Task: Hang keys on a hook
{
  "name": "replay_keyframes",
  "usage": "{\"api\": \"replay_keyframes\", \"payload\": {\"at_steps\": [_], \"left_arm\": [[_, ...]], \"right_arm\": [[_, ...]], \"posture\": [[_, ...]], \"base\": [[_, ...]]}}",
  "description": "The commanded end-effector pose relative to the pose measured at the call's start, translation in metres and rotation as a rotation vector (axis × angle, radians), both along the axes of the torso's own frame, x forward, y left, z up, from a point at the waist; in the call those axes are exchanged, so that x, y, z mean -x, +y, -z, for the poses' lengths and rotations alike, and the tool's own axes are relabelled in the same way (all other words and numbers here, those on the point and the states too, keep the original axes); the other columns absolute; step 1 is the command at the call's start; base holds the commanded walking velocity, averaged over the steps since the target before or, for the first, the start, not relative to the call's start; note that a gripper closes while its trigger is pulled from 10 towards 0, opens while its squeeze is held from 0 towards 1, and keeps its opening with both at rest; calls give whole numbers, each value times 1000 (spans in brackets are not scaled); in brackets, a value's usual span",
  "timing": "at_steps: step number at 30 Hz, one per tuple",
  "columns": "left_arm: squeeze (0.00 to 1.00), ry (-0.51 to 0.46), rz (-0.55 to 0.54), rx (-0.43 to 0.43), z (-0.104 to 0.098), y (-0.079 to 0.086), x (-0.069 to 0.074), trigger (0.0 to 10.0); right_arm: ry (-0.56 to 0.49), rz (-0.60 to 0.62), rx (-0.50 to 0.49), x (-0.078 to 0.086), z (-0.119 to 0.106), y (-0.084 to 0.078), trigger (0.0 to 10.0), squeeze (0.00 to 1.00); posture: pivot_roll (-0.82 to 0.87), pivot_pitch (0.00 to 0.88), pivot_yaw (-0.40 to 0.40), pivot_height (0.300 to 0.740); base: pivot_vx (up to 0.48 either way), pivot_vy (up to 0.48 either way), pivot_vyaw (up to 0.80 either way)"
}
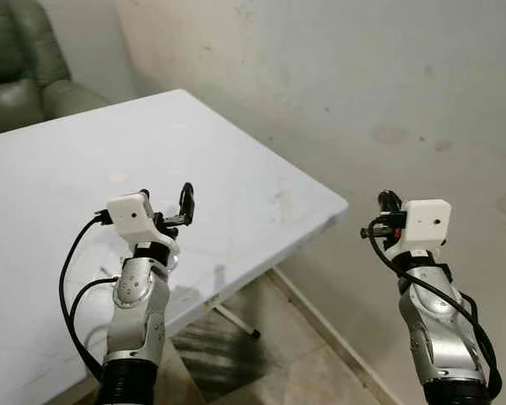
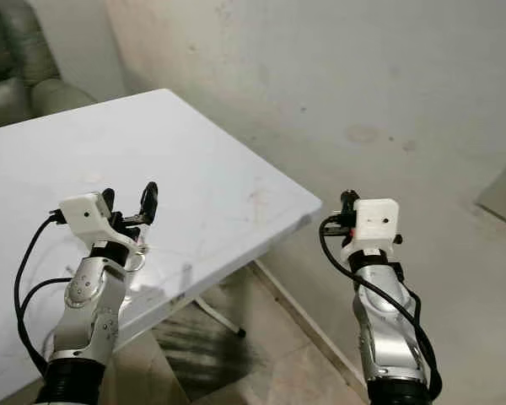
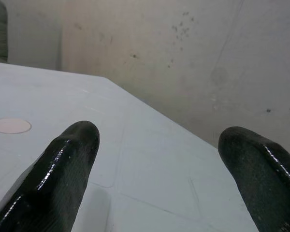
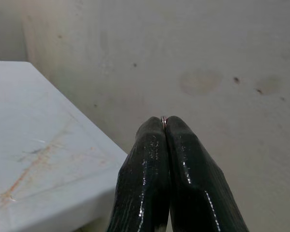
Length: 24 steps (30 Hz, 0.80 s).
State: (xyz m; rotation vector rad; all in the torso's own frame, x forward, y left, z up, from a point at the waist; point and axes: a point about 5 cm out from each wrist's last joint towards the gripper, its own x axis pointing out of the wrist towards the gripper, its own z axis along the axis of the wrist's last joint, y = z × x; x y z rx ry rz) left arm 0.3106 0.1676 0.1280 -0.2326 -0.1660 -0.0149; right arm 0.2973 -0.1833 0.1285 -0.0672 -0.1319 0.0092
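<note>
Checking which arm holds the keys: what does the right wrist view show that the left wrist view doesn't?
Right wrist view: the right tool shut, a thin metal ring pinched at its fingertips. Left wrist view: the left tool open over the white table, with a round pale mark on the top. Both show the table and the stained wall.

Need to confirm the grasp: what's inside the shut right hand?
A sliver of thin metal ring peeks between the right hand's black fingertips; anything hanging from it is hidden.

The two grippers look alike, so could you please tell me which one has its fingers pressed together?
The right gripper: its fingers pinch a thin metal ring beside the table, while the left gripper is spread wide.
</note>
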Motion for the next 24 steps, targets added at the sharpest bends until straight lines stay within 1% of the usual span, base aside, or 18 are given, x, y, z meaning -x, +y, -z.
{"api": "replay_keyframes", "payload": {"at_steps": [1, 14, 16, 18, 21, 22, 24], "left_arm": [[0, -10, -5, -13, -3, 0, -1, 10000], [0, -10, -16, -25, -5, 3, 0, 10000], [0, -13, -10, -48, -4, 2, 1, 10000], [0, -14, -5, -54, -5, 2, 2, 10000], [0, -31, -14, -77, -7, 2, 3, 10000], [0, -19, -16, -51, -5, 1, 3, 10000], [0, -17, -17, 13, -4, 1, 3, 10000]], "right_arm": [[-15, -6, -4, -2, -5, 1, 10000, 0], [-9, -2, -1, -2, -6, -1, 10000, 0], [-8, -2, -2, -1, -5, -1, 10000, 0], [-7, -3, -3, -2, -5, 0, 10000, 0], [-7, -6, -4, -2, -6, 1, 10000, 0], [-7, -7, -6, -3, -6, 1, 10000, 0], [-7, -8, -7, -3, -6, 2, 10000, 0]], "posture": [[9, 0, -43, 740], [9, 0, -46, 740], [10, 0, -46, 740], [14, 0, -48, 740], [14, 0, -49, 740], [17, 0, -49, 740], [17, 0, -49, 740]], "base": [[0, 0, -769], [0, 0, -769], [0, 0, -769], [0, 0, -769], [0, -480, -769], [0, -480, -769], [0, 0, -769]]}}
